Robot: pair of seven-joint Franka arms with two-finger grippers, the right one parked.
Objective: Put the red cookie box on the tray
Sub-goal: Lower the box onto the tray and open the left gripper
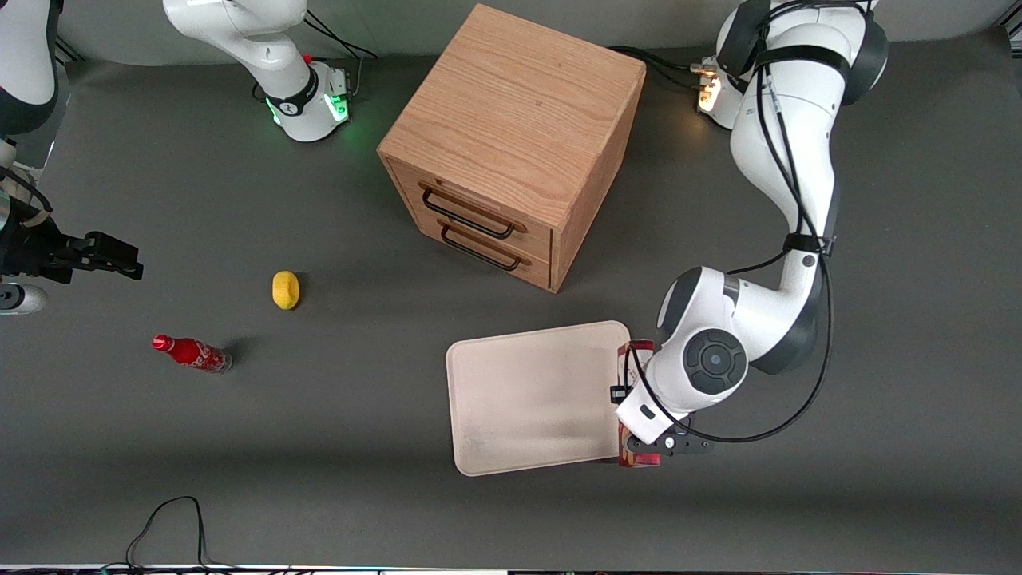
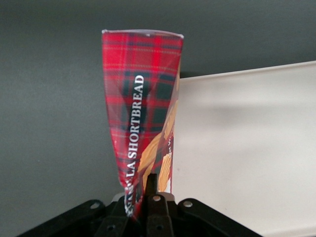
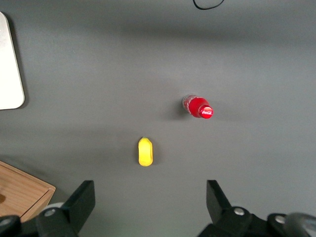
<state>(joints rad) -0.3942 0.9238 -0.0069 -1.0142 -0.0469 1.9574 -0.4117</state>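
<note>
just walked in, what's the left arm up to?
The left arm's pincer is shut on the red cookie box, holding it at the edge of the tray on the working arm's side. In the wrist view the box sits partly over the tray's rim, partly over the grey table; whether it is lifted or resting can't be told. A cola bottle and a yellow object lie toward the parked arm's end, the wooden drawer cabinet mid-table.

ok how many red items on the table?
2. The long tartan-red cardboard cookie box sits in the left end effector at the flat cream tray's edge. The small red cola bottle lies toward the parked arm's end, near the yellow lemon.
</note>
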